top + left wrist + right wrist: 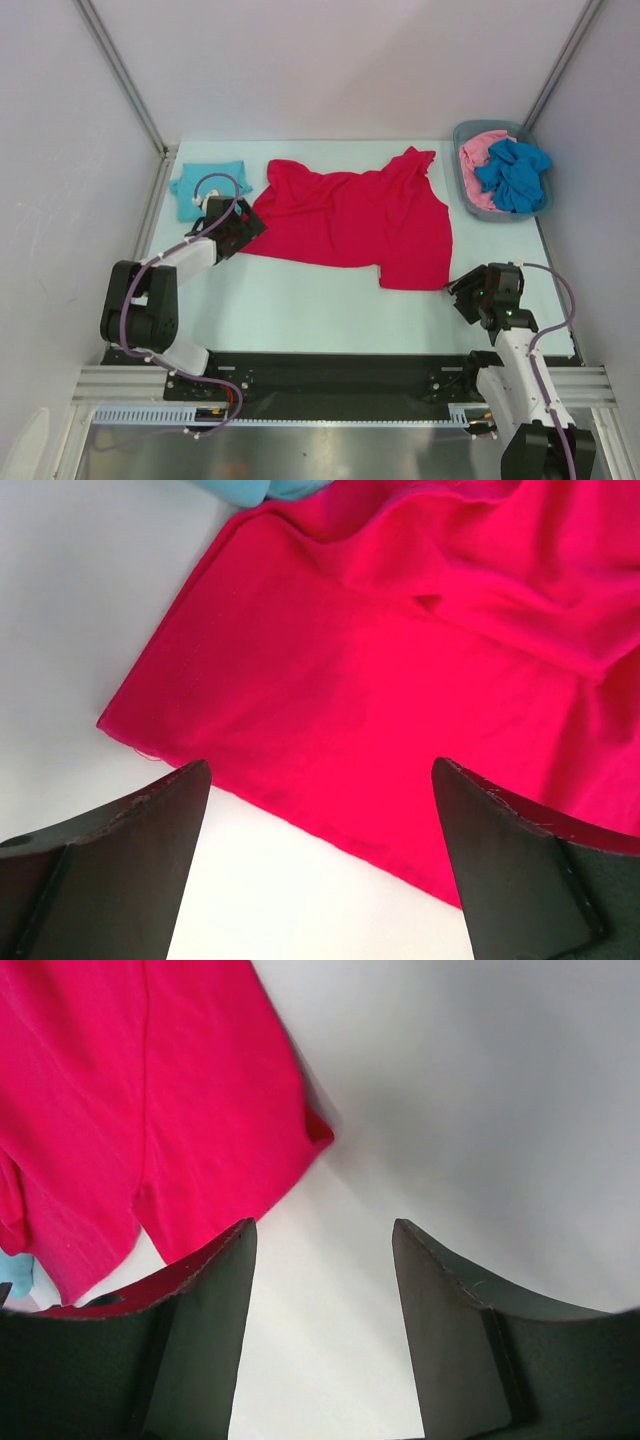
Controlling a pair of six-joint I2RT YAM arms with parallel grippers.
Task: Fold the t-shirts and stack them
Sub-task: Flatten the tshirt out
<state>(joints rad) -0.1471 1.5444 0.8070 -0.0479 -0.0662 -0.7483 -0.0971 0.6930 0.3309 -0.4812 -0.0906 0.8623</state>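
A bright red t-shirt [350, 212] lies spread and rumpled across the middle of the table. A folded light teal t-shirt [205, 185] lies at the far left. A pink t-shirt [478, 160] and a deeper blue t-shirt [513, 173] sit crumpled in the bin. My left gripper [243, 232] is open and empty at the red shirt's left edge; the left wrist view shows the red cloth [400, 660] just ahead of the gripper [320, 770]. My right gripper [462, 290] is open and empty just right of the shirt's near right corner [200, 1110], over bare table [322, 1235].
A grey plastic bin [462, 185] stands at the far right corner. Grey walls with metal posts close in the table on the left, back and right. The arms' bases sit on a black rail at the near edge.
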